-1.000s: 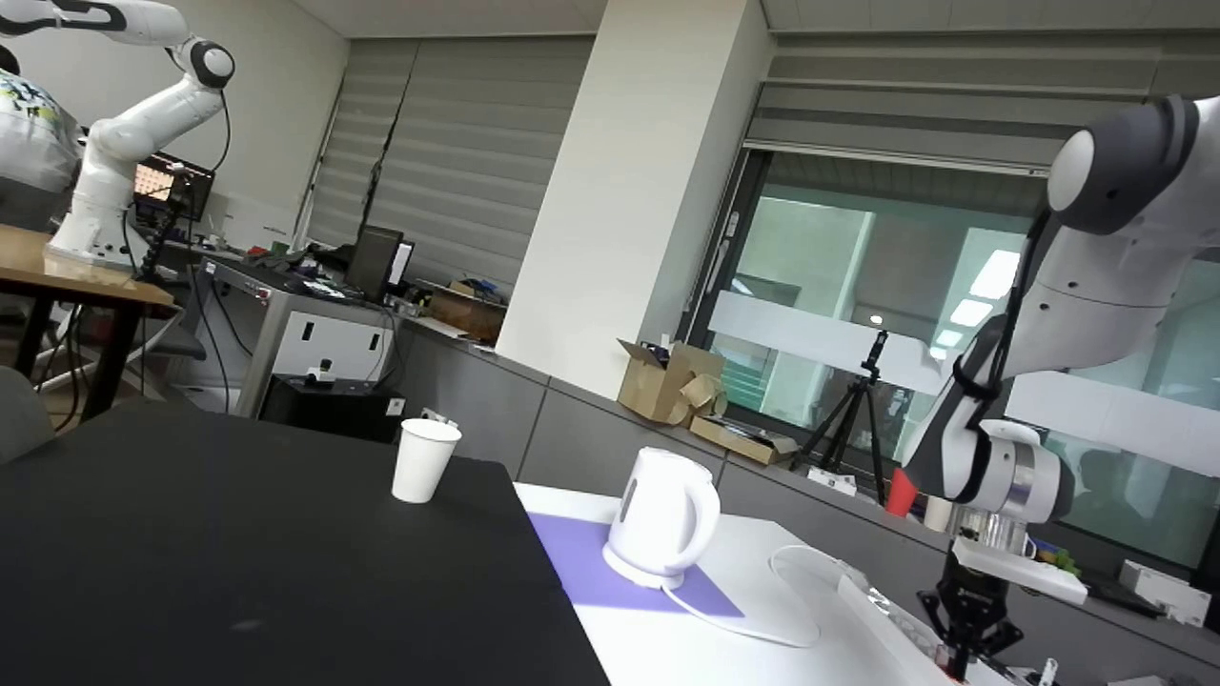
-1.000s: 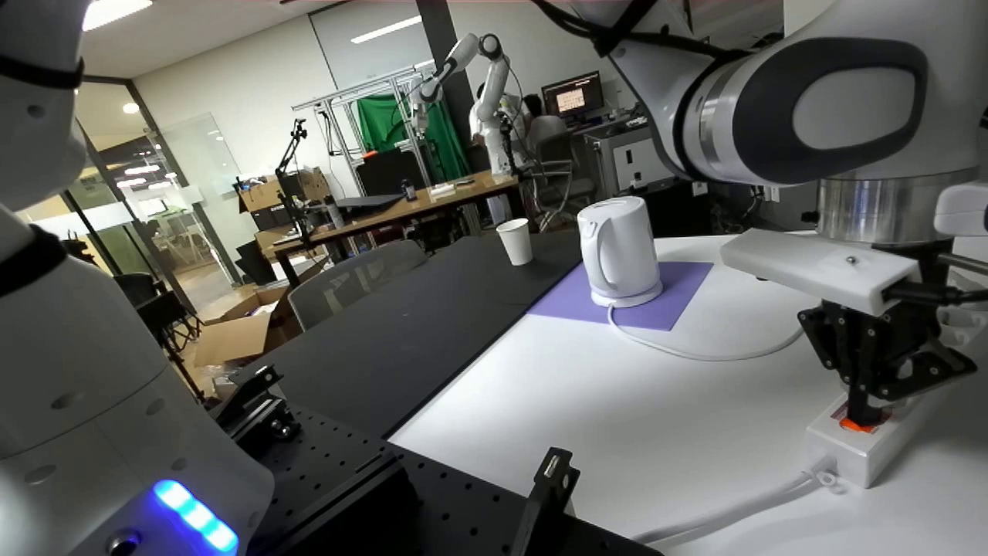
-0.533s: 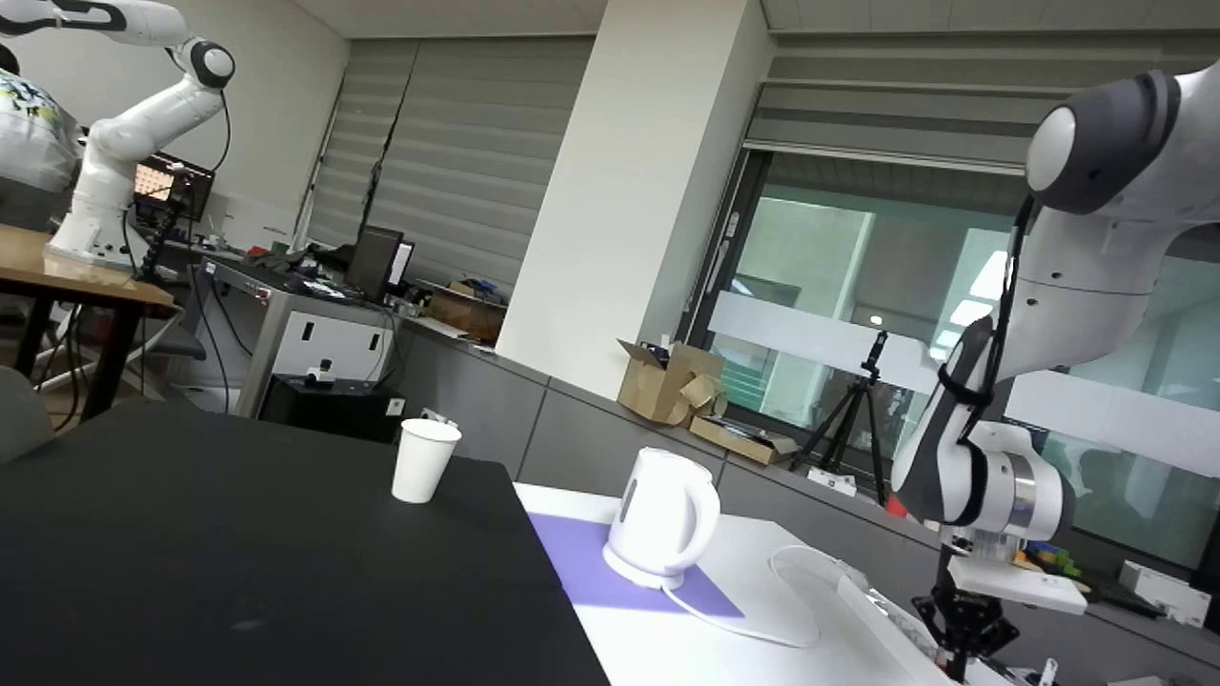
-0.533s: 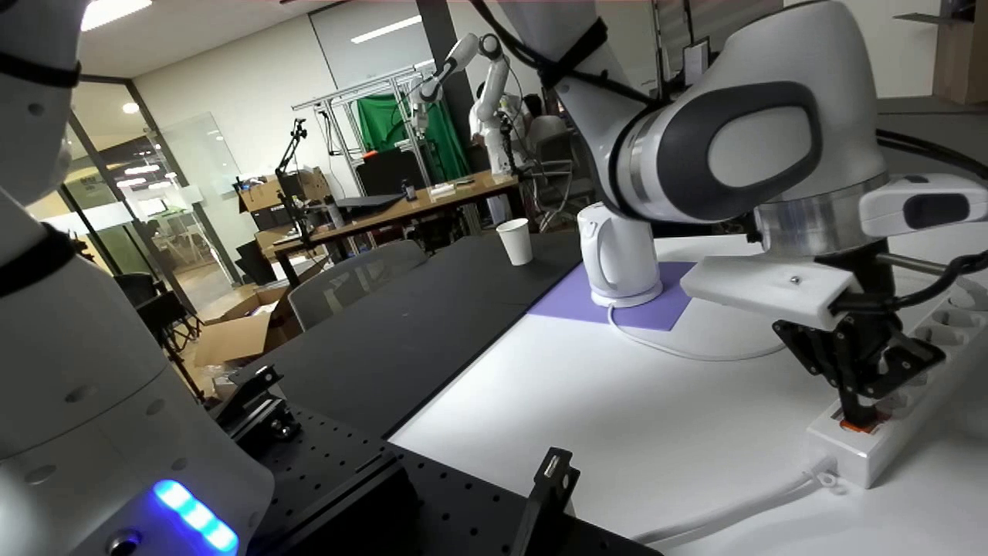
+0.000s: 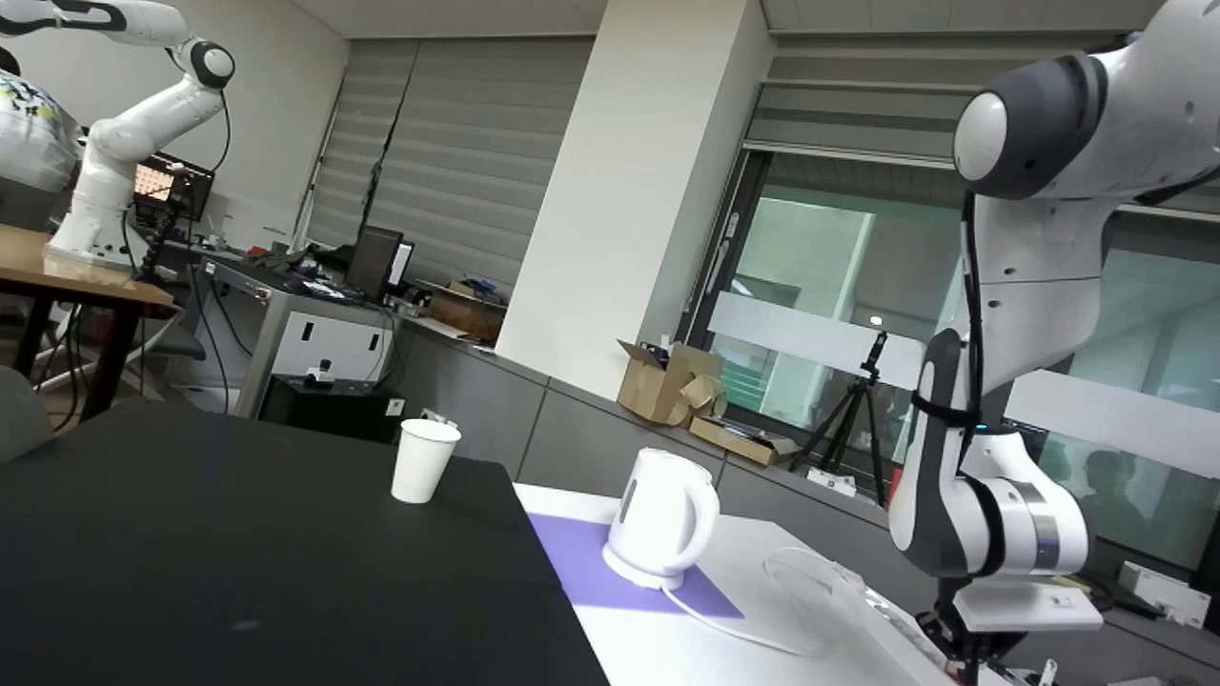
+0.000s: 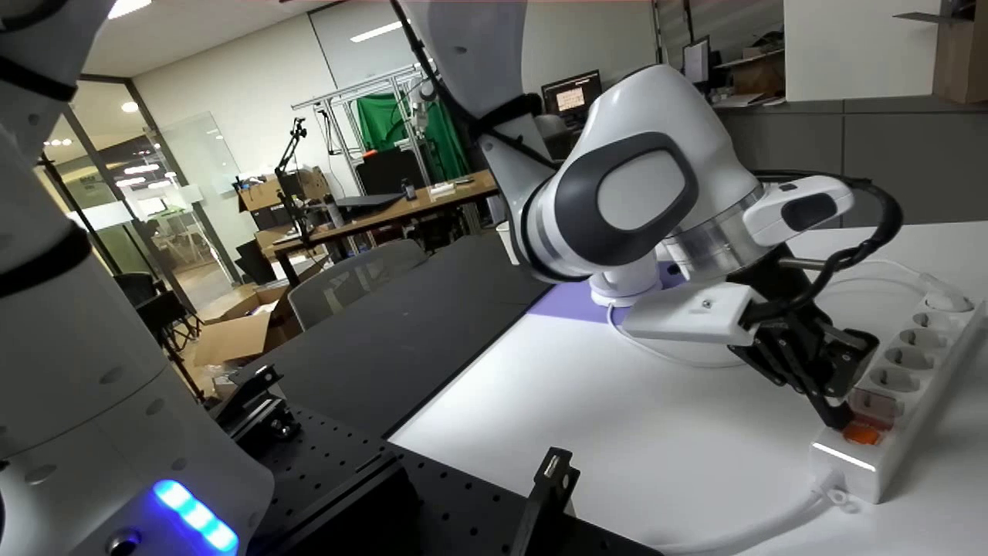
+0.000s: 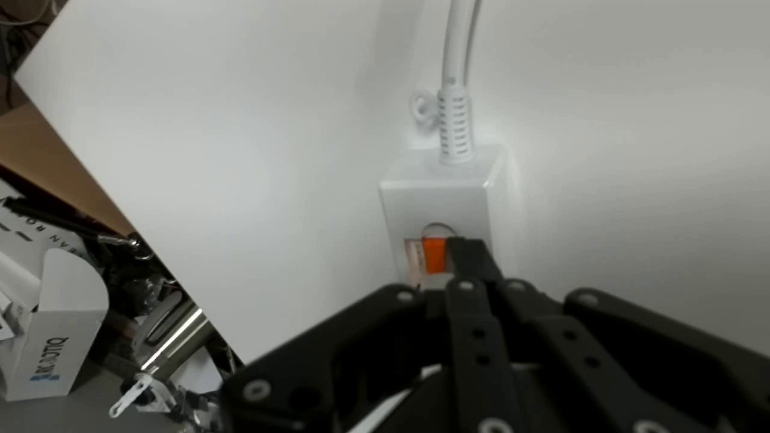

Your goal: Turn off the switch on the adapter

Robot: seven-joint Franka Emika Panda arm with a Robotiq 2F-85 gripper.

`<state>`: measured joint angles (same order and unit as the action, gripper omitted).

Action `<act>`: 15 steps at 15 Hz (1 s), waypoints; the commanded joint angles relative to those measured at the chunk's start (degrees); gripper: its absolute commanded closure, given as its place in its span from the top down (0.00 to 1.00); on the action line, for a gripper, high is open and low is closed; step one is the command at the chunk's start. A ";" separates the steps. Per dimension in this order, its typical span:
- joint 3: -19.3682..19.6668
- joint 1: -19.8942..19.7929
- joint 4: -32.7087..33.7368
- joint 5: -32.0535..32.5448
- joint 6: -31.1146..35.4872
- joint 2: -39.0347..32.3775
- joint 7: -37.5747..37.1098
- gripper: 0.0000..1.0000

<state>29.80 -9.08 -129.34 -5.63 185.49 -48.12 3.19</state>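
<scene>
The adapter is a long white power strip (image 6: 841, 457) on the white table; its cable end shows in the wrist view (image 7: 436, 201). Its orange switch (image 6: 862, 434) sits near that end and is partly covered by a fingertip in the wrist view (image 7: 433, 255). A pinkish clear patch (image 6: 876, 405) lies beside the switch. My gripper (image 6: 837, 421) is shut with nothing between the fingers, tilted, its tips at the switch's edge. It also shows in the wrist view (image 7: 469, 243) and in an exterior view (image 5: 970, 672). I cannot tell whether the tips press the switch.
A white kettle (image 5: 658, 519) stands on a purple mat (image 5: 572, 553), mostly behind the arm in an exterior view (image 6: 627, 282). A white paper cup (image 5: 424, 462) is on the black table (image 5: 267, 553). Loose hardware and boxes (image 7: 63, 343) lie beyond the white table's edge.
The wrist has swung over and the hand has tilted from near upright. The fingertips have shifted slightly off the orange switch, showing more of it. The gripper stays shut.
</scene>
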 commanded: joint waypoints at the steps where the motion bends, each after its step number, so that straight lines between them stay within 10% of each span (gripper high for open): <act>1: 10.96 14.56 -8.35 -1.88 4.61 2.22 -2.83 0.00; 6: 25.88 32.44 -14.66 -7.95 7.46 4.55 -0.37 0.00; 7: 29.31 35.58 -15.08 -7.76 3.93 5.89 0.86 0.26; 15: 46.15 42.48 -8.77 10.40 -29.94 27.74 17.81 0.75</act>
<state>71.83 32.24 -140.99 2.09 166.83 -30.39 13.62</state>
